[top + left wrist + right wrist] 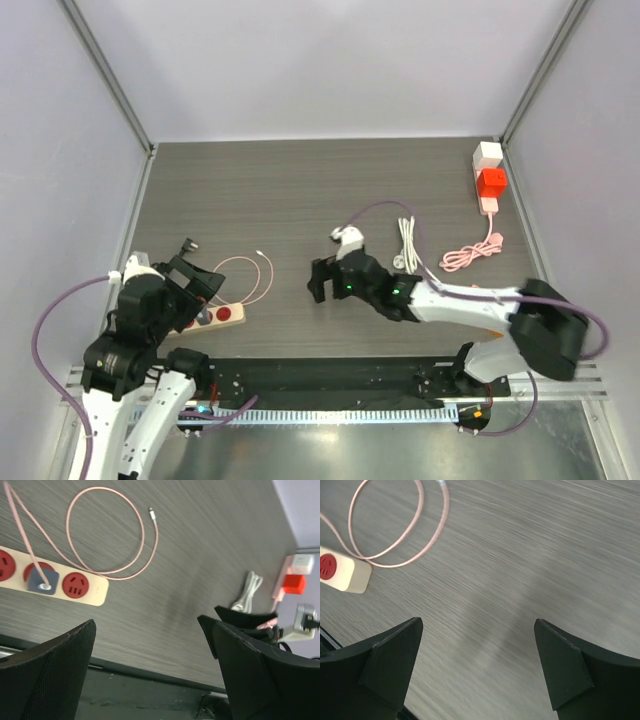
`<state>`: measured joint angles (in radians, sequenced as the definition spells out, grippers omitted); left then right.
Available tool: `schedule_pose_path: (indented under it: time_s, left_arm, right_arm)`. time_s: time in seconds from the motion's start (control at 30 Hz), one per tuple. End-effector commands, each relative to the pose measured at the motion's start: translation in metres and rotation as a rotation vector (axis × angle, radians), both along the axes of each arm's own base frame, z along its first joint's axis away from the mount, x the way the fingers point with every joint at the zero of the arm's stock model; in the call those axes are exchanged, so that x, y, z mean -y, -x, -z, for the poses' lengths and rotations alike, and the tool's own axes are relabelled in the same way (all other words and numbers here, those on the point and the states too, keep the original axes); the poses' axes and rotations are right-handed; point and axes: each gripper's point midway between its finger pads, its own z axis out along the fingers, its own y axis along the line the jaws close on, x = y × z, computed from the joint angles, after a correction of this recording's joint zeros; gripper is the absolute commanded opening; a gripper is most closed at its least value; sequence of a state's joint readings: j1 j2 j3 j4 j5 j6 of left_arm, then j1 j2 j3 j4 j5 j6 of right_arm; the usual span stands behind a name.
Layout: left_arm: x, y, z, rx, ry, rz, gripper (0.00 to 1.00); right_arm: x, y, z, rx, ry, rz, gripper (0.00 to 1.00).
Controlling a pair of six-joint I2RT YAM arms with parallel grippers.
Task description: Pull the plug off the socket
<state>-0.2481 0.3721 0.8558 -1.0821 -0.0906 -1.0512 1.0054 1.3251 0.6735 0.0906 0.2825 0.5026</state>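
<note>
A beige power strip (95,592) with red sockets lies at the table's near left; it also shows in the top view (228,314). A grey plug (42,580) on a pink cable (107,535) sits in its middle socket. My left gripper (150,650) is open and empty, raised above the strip. My right gripper (320,280) is open and empty over bare table in the middle, right of the strip's end (342,572) and the cable loop (395,535).
A coiled white cable (405,245) and a pink cable (470,255) lie to the right. A red adapter (491,184) and a white adapter (487,154) sit on a strip at the far right corner. Grey walls enclose the table on three sides.
</note>
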Motion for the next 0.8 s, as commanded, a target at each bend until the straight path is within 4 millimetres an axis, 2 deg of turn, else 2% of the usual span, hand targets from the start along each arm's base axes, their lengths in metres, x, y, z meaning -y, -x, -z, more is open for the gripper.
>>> schedule_pose_path:
  time_s: [0.0, 0.03, 0.1, 0.13, 0.17, 0.2, 0.23, 0.27, 0.33, 0.43, 0.47, 0.5, 0.53, 0.57, 0.6, 0.63, 0.67, 0.73, 0.77]
  left_arm:
    - [-0.015, 0.001, -0.004, -0.031, -0.139, 0.015, 1.0]
    - [-0.015, 0.0, -0.009, -0.02, -0.145, 0.015, 1.0]
    - [-0.02, -0.001, -0.012, -0.005, -0.166, -0.001, 1.0]
    - [-0.022, -0.001, -0.015, 0.007, -0.165, -0.01, 1.0]
    - [-0.022, -0.001, -0.015, 0.013, -0.163, -0.011, 1.0]
    - [-0.022, 0.0, -0.013, 0.003, -0.164, -0.017, 1.0]
    - [-0.023, 0.001, -0.011, -0.01, -0.163, -0.025, 1.0]
    - [-0.027, 0.004, -0.006, -0.058, -0.179, -0.042, 1.0]
    - [-0.033, 0.007, -0.002, -0.098, -0.193, -0.072, 1.0]
    - [-0.04, 0.009, -0.006, -0.129, -0.219, -0.106, 1.0]
    - [-0.042, 0.01, -0.006, -0.137, -0.224, -0.115, 1.0]
    - [-0.043, 0.01, -0.01, -0.136, -0.225, -0.122, 1.0]
    - [-0.042, 0.01, -0.009, -0.151, -0.239, -0.103, 1.0]
    - [-0.042, 0.011, -0.007, -0.166, -0.248, -0.096, 1.0]
    - [-0.042, 0.011, -0.007, -0.181, -0.25, -0.094, 1.0]
    - [-0.042, 0.012, -0.005, -0.199, -0.253, -0.093, 1.0]
    - [-0.043, 0.017, 0.0, -0.247, -0.253, -0.103, 1.0]
    - [-0.045, 0.021, 0.003, -0.286, -0.24, -0.137, 1.0]
    - [-0.047, 0.026, 0.009, -0.328, -0.227, -0.179, 1.0]
  right_arm:
    - [-0.082, -0.007, -0.04, 0.138, -0.098, -0.319, 1.0]
    - [-0.104, 0.006, -0.016, 0.077, -0.096, -0.452, 0.99]
    - [-0.139, 0.003, -0.032, 0.127, -0.147, -0.564, 0.97]
    - [-0.153, 0.013, -0.015, 0.089, -0.154, -0.659, 0.96]
    - [-0.163, 0.013, -0.013, 0.113, -0.155, -0.704, 0.94]
    - [-0.178, 0.011, -0.024, 0.146, -0.176, -0.733, 0.94]
    - [-0.185, 0.011, -0.01, 0.139, -0.16, -0.758, 0.94]
    - [-0.195, 0.011, -0.019, 0.173, -0.174, -0.79, 0.93]
    - [-0.202, 0.01, -0.014, 0.177, -0.181, -0.809, 0.93]
    - [-0.215, 0.018, -0.023, 0.183, -0.23, -0.873, 0.92]
    - [-0.218, 0.023, -0.017, 0.164, -0.228, -0.894, 0.9]
    - [-0.224, 0.026, -0.023, 0.172, -0.235, -0.916, 0.9]
    - [-0.229, 0.035, -0.021, 0.165, -0.222, -0.936, 0.9]
    - [-0.227, 0.039, -0.01, 0.117, -0.177, -0.935, 0.89]
    - [-0.234, 0.036, -0.014, 0.122, -0.154, -0.92, 0.88]
    - [-0.236, 0.04, -0.01, 0.113, -0.123, -0.927, 0.88]
    - [-0.233, 0.052, 0.001, 0.054, -0.072, -0.941, 0.86]
    - [-0.236, 0.062, -0.001, 0.063, -0.041, -0.979, 0.84]
    - [-0.235, 0.074, 0.003, 0.06, -0.019, -1.009, 0.84]
